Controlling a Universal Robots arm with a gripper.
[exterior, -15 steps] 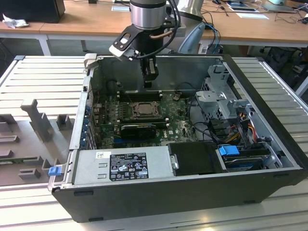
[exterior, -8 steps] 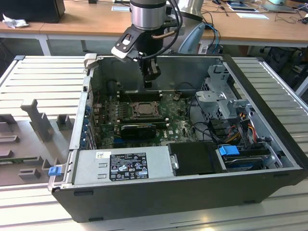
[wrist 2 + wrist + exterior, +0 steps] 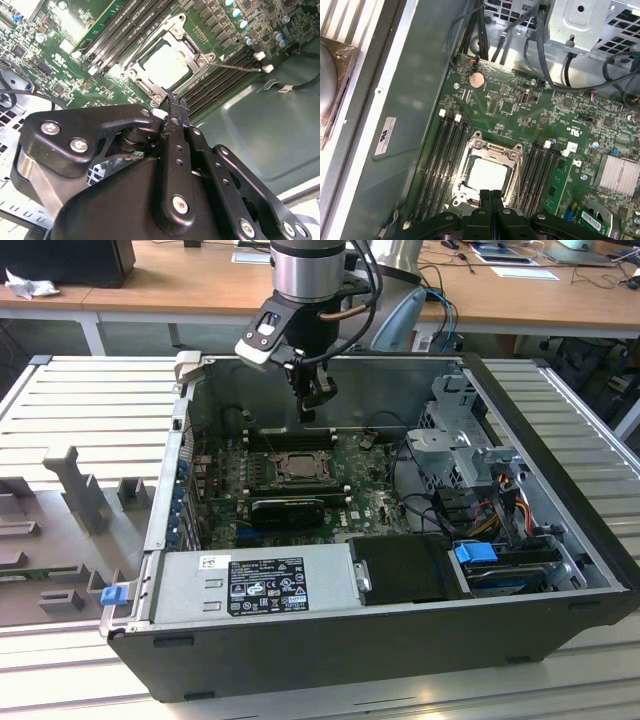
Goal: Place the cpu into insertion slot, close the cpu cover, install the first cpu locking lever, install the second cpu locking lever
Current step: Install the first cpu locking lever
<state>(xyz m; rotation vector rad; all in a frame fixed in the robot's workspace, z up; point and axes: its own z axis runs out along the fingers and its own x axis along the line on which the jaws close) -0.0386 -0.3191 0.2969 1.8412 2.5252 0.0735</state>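
Hand, pinched narrow and holding nothing, hangs directly above the seated cpu.

The cpu is a flat square chip with a pale silver-grey top. It lies level in the insertion slot on the green motherboard, between two banks of black memory slots. The cpu cover, a thin metal frame with a square window, lies flat over it, and the chip's top shows through the window in both wrist views. A thin wire locking lever reaches out from one frame corner; whether it is latched is unclear
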